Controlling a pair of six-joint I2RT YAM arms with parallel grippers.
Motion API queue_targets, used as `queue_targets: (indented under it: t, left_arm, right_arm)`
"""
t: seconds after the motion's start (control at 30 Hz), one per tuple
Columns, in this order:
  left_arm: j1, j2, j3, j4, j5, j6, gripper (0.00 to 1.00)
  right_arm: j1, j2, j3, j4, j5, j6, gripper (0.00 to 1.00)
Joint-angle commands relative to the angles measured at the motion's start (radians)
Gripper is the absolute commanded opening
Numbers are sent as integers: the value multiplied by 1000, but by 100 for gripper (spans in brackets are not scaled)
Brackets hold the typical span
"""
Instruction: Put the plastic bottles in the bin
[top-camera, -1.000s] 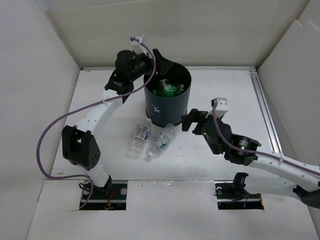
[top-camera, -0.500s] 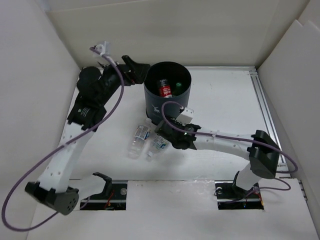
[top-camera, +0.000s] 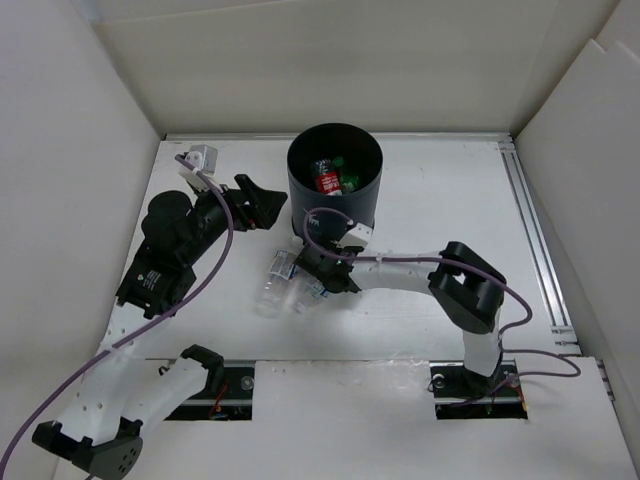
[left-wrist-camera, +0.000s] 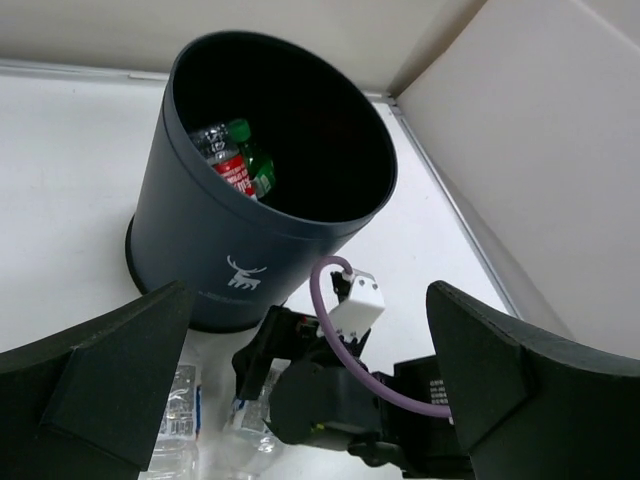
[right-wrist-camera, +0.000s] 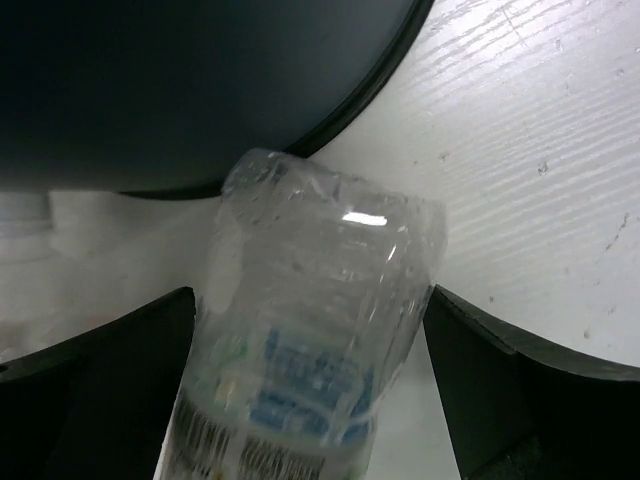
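The dark navy bin (top-camera: 333, 215) stands at the back middle, with the red-label bottle (top-camera: 327, 182) and the green bottle (top-camera: 346, 180) inside; both show in the left wrist view, red (left-wrist-camera: 235, 175) and green (left-wrist-camera: 256, 165), inside the bin (left-wrist-camera: 190, 250). Two clear blue-label bottles lie in front of the bin, one to the left (top-camera: 272, 285) and one to the right (top-camera: 303, 298). My right gripper (top-camera: 318, 272) is open, its jaws on either side of the right one (right-wrist-camera: 310, 380). My left gripper (top-camera: 265, 203) is open and empty, left of the bin.
White walls enclose the table (top-camera: 440, 190) on the left, back and right. A metal rail (top-camera: 530, 230) runs along the right side. The right arm's white cable box (left-wrist-camera: 357, 298) sits close to the bin's foot.
My left gripper has drawn back from the bin rim to the left and towards the front. My right gripper has reached left to the bottle in front of the bin and now straddles it.
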Motion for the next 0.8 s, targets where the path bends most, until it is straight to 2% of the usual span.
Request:
queue_targets:
  t: [0.0,0.1,0.23,0.3,0.33,0.37,0.4,0.43,0.5,0.63,0.7,0.77]
  left_arm:
    - [-1,-13,-25,7,32,28,100]
    - [-1,-24,-51,7,42,28,100]
    - [-1,-47,-71,-14,66,28,100]
    - [-1,-65,-71,-14,91,19,100]
    - [-1,-65,-81,-14,120,19,100]
    - [-1,-76,-81,-14,144,19,100]
    - [-1,-76,-95,-14,169,19,100]
    - [-1,-87,-110,-14,196,19,100]
    - [-1,-96,-120,-25,275,29,100]
    - [-1,-105,-182,3,425,39,100]
    - [-1,-105,-232,67,543,17,100]
    - [-1,-105,-284,145,598,-4,100]
  right_arm:
    - [-20,41,36,25,16,27,98]
    - [-29,53,10,11,6,59,95]
    - [-29,10,-88,21,-6,88,83]
    - [-29,-25,-144,30,5,99,52]
    - [-29,-39,-164,16,14,108,31]
    - [-29,-51,-164,16,14,108,31]
    - [-29,-65,-176,-13,14,108,15]
    - [-29,-101,-176,-33,14,119,8]
    - [-9,-152,-197,-89,38,119,0]
    - [32,-333,-197,-214,120,117,0]
    - [32,-460,-197,-214,166,44,0]
    - [32,-583,-185,-150,177,-106,0]
